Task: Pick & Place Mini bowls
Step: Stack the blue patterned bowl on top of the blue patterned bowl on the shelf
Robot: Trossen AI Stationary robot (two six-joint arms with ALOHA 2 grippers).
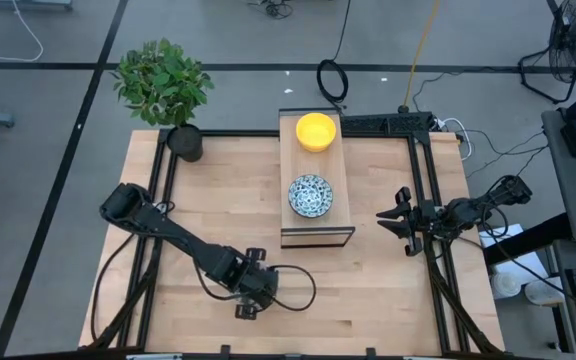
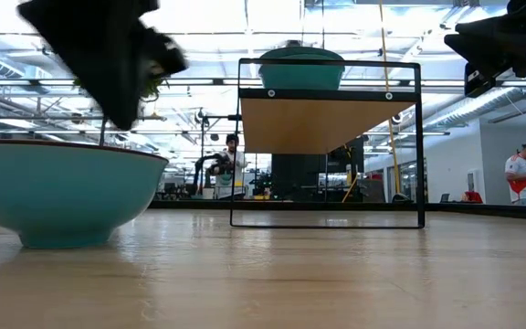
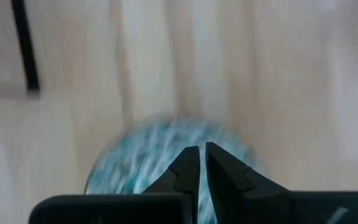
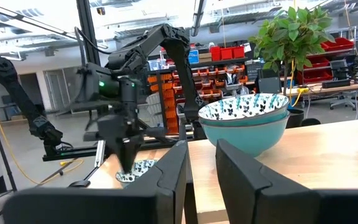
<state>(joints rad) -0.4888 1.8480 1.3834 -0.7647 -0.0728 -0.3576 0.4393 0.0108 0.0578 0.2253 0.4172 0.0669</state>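
A blue-patterned mini bowl (image 2: 57, 194), teal outside, stands on its foot on the table near the front; in the high view my left gripper (image 1: 251, 300) hides it. That gripper points down at this bowl (image 3: 160, 155), its fingers almost together with a slim gap, right above the rim (image 4: 122, 177). On a raised shelf (image 1: 316, 232) at the table's middle sit a yellow mini bowl (image 1: 315, 131) and two more blue-patterned ones, one (image 1: 310, 195) nested in the other. My right gripper (image 1: 405, 222) waits at the right edge, open and empty. My left gripper comes at the bowl from above, fingers (image 3: 188, 165) pointing down over its inside near the rim. Whether they touch the rim I cannot tell, since the wrist view is blurred. The bowl stands upright on the table.
A potted plant (image 1: 163, 85) in a dark pot stands at the table's far left corner. The shelf's black frame (image 2: 327, 219) stands at the table's middle. Bare wood lies between the shelf and the front edge. People show in the room beyond (image 2: 523, 174).
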